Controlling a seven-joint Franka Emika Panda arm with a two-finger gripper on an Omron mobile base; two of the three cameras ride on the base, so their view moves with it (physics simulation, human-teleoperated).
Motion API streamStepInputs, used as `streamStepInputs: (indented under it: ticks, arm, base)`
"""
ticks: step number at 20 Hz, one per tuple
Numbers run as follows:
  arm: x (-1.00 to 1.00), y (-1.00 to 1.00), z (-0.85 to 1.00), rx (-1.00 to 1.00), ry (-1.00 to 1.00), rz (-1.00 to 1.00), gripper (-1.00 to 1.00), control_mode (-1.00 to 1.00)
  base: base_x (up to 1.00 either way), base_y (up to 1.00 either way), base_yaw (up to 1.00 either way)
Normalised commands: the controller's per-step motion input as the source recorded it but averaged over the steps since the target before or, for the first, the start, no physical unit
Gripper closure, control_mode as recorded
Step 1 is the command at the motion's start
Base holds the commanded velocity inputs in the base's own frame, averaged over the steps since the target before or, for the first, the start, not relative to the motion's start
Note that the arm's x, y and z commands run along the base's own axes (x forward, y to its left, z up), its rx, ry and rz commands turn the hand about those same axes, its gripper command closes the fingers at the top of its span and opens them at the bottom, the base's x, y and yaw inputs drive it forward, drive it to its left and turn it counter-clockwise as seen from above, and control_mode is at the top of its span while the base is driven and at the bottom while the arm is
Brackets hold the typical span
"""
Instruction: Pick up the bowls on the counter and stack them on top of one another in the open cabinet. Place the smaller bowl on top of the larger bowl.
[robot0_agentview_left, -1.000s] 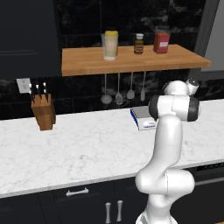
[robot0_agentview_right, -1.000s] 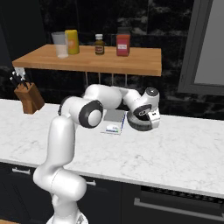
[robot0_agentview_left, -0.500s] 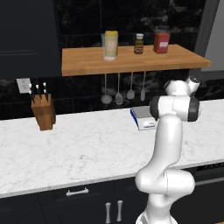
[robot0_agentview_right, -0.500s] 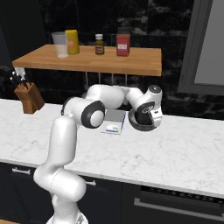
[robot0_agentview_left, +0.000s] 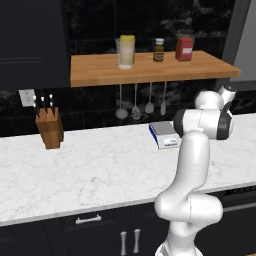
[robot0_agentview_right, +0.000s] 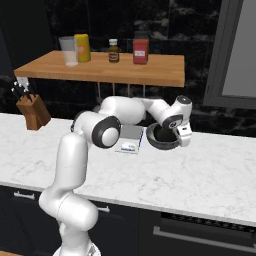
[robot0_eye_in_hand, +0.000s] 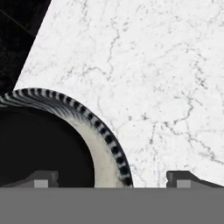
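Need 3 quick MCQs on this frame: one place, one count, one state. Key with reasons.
1. Where does the larger bowl sit?
A. on the wooden shelf
B. in a sink
C. on the counter

2. How many containers stand on the shelf?
A. two
B. four
C. six

3. How is the tool set?
A. open, straddling the bowl's rim
B. shut on the bowl
C. shut, holding nothing

Key: 1 C, the bowl rests on white marble. 2 B, glass, yellow canister, brown bottle, red jar. 3 A, the hand view shows one fingertip over the dark inside and one over marble.
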Motion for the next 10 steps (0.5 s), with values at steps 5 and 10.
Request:
streamStepInputs:
  ticks: [5, 10]
  arm:
    - [0.0, 0.24, -0.51, -0.08, 0.02, 0.0, -1.0, -1.0]
    - [0.03, 0.4, -0.54, -0.05, 0.03, 0.0, -1.0, -1.0]
  base:
    - [0.0, 0.0, 0.0]
    - [0.0, 0.0, 0.0]
